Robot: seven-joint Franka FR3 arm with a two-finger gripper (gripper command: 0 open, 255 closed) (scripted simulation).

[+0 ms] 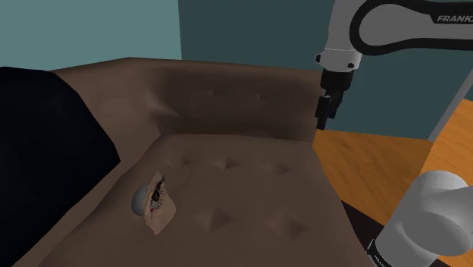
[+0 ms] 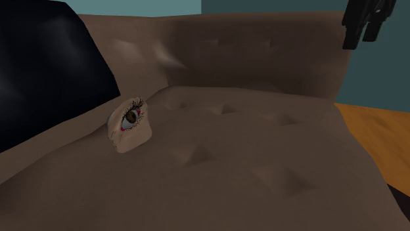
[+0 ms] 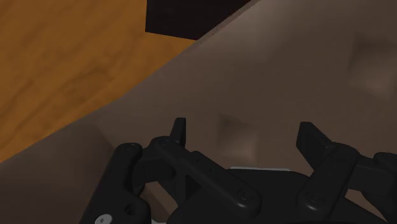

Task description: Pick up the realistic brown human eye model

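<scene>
Evidently pre-grasp: tool (image 1: 325, 115) hangs w/ fingers spread & empty, high by the sofa (image 1: 250, 182) back, since the eye model (image 1: 154, 200) sits well below & away from it on the seat.

Clearance: we see bare sofa seat (image 1: 250, 190) open above and around the eye model (image 1: 154, 201) | backrest (image 1: 227, 95) rises behind it | black bulk (image 1: 45, 129) near on the shoulder view's left | hand (image 1: 324, 121) hangs high, well apart

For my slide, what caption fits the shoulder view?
Pincer hangs over the edge of the brown sofa, far from the eye model on its seat.
</scene>
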